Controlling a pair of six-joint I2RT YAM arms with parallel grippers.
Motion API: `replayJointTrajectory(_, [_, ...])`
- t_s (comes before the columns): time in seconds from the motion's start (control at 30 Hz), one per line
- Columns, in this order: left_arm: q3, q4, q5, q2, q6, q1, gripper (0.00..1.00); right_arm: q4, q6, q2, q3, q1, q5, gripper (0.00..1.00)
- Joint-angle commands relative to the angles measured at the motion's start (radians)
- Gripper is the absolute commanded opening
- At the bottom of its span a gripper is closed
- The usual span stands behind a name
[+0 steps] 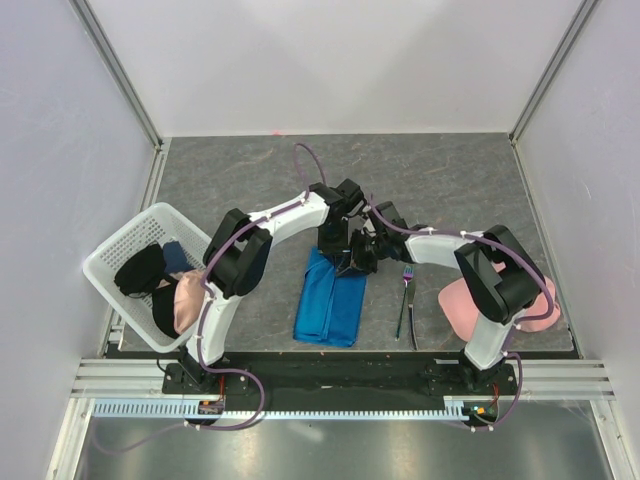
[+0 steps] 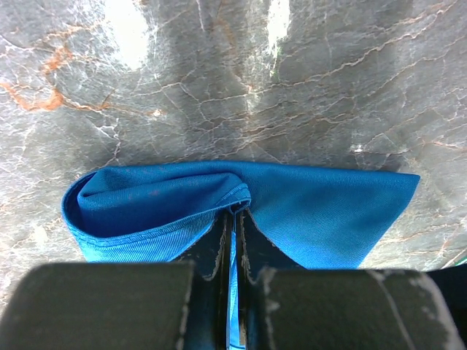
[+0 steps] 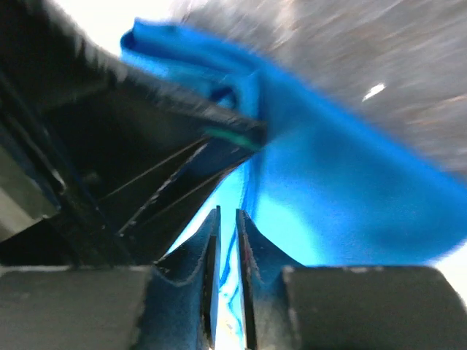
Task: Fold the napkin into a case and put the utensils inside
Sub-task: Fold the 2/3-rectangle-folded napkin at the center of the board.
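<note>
We find the napkin (image 1: pixel 330 303) near the middle of the desk (image 1: pixel 450 180), folded into a bright blue oblong that runs from the two pincers toward the near edge. Both arms meet over its far end. The left pincer (image 1: pixel 335 243) is clamped on the napkin's far edge. In its wrist view the left pincer (image 2: pixel 233 219) has its fingers pressed together with a thin strip of blue cloth between them, and the napkin (image 2: pixel 306 211) spreads to either side as a doubled fold with a stitched hem curling at the left. The right pincer (image 1: pixel 360 255) sits just beside it, near the middle of the napkin's far edge. Its own view is blurred, yet we see the right pincer (image 3: pixel 226 222) with its fingers nearly together and blue cloth caught in the narrow gap, so we read it as gripping the napkin (image 3: pixel 343 182) too.

The utensils (image 1: pixel 404 305) lie just right of the napkin, parallel to its long side and apart from it. Beyond them a pale pink cloth (image 1: pixel 455 300) rests partly under the right arm. A white basket (image 1: pixel 120 245) stands tilted at the left edge, holding dark, pink and blue items. We see bare desk beyond the pincers and to the far right.

The desk is grey, marbled stone with rusty veins, closed in by plain white walls, with a metal rail along the near edge.
</note>
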Motion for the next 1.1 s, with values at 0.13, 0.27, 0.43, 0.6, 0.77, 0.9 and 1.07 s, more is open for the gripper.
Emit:
replayJointTrajectory(0.13, [-0.059,0.047,0.082,-0.009,-0.048,0.015,0.03,0.312,0.198,0.024,-0.120,0.111,-0.020,0.00])
replayJointTrajectory(0.27, [-0.067,0.055,0.115,-0.013,-0.059,0.015,0.03,0.421,0.245,0.076,-0.173,0.117,0.002,0.00])
replayJointTrajectory(0.43, [-0.076,0.070,0.124,-0.039,-0.054,0.026,0.12,0.411,0.239,0.093,-0.219,0.117,0.042,0.00])
replayJointTrajectory(0.6, [-0.051,0.044,0.105,-0.127,-0.005,0.040,0.45,0.399,0.244,0.092,-0.243,0.117,0.059,0.00])
replayJointTrajectory(0.77, [-0.040,-0.066,0.064,-0.207,0.055,0.046,0.56,0.403,0.247,0.099,-0.256,0.114,0.059,0.00])
replayJointTrajectory(0.9, [-0.144,-0.067,0.039,-0.347,0.104,0.048,0.52,0.368,0.227,0.104,-0.222,0.115,0.060,0.00])
replayJointTrajectory(1.07, [-0.325,0.005,0.125,-0.443,0.122,0.048,0.20,0.323,0.210,0.113,-0.191,0.105,0.060,0.00])
